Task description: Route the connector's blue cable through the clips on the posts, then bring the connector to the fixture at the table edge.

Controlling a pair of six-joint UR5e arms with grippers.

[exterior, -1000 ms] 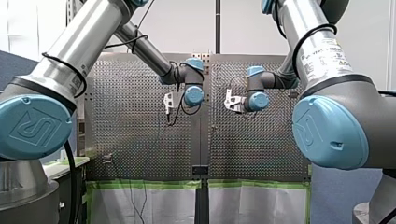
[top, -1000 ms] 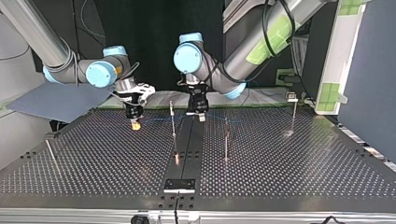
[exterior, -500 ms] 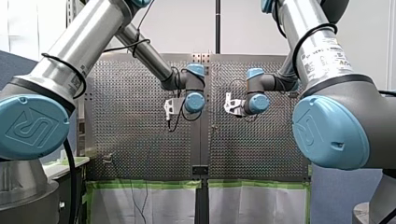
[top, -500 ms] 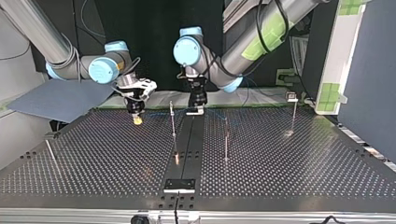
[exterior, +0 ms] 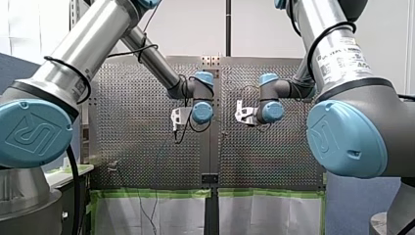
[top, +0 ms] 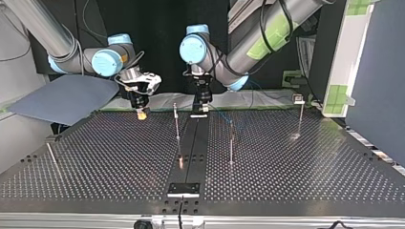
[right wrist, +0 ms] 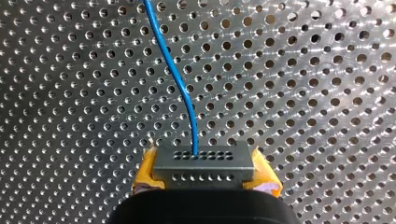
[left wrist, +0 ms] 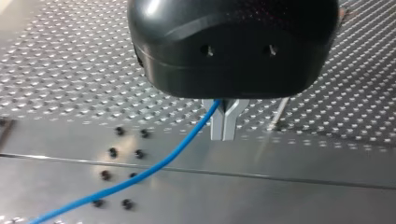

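Gripping the connector [right wrist: 203,161] end-on, my right gripper [right wrist: 205,171] presses its yellow pads [right wrist: 145,170] against the connector's two sides. The blue cable [right wrist: 180,84] leaves the connector's face and runs ahead over the perforated table [right wrist: 303,93]. My left gripper [left wrist: 224,125] has its metal fingers [left wrist: 231,116] closed together on the same cable, which drops from them and trails off low over the table. In the top view my right gripper hangs at about ten o'clock on the table and my left at twelve o'clock, with a thin post [top: 176,121] between them. A second post [top: 231,143] stands near the table's middle, and a third post [top: 301,117] at two o'clock is well apart from both
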